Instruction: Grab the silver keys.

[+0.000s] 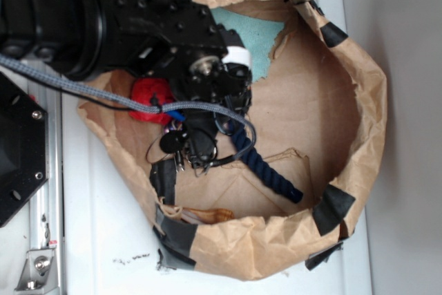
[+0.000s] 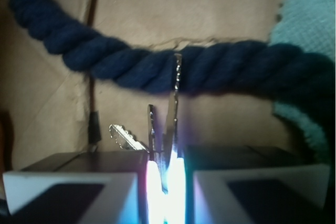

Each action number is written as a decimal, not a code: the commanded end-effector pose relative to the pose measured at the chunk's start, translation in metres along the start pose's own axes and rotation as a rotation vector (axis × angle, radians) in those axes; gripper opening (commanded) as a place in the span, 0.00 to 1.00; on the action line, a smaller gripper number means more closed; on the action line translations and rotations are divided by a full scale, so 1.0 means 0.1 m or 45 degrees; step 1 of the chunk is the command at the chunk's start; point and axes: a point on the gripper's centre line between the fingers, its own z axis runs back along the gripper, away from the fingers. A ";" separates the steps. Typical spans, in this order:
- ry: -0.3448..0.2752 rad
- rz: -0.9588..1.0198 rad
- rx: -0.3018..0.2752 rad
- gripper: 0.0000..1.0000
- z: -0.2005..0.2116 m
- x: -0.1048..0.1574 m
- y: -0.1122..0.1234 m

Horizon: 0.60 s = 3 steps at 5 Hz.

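The silver keys (image 2: pixel 167 129) are pinched between the two white pads of the end effector (image 2: pixel 165 192), narrowly closed on them, blades sticking out edge-on in wrist view. A navy rope (image 2: pixel 157 66) is seen just beyond the keys, a teal cloth (image 2: pixel 310 24) at far right. All is held w/in a brown paper bag (image 1: pixel 359 115) on the white tabletop (image 1: pixel 103 226); a red fabric ball (image 1: pixel 148 98) is partly hidden by the arm.

Support: white tabletop (image 1: pixel 103 240).
Directly on it: crumpled brown paper nest (image 1: pixel 359 101) with black tape patches (image 1: pixel 335 208), spread under the gripper (image 1: pixel 200 146) and around it.
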 end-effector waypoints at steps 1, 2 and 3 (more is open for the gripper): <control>-0.306 0.030 -0.204 0.00 1.03 0.22 -0.26; -0.332 0.004 -0.212 0.00 1.09 0.19 -0.31; -0.311 0.003 -0.154 0.00 0.96 0.20 -0.32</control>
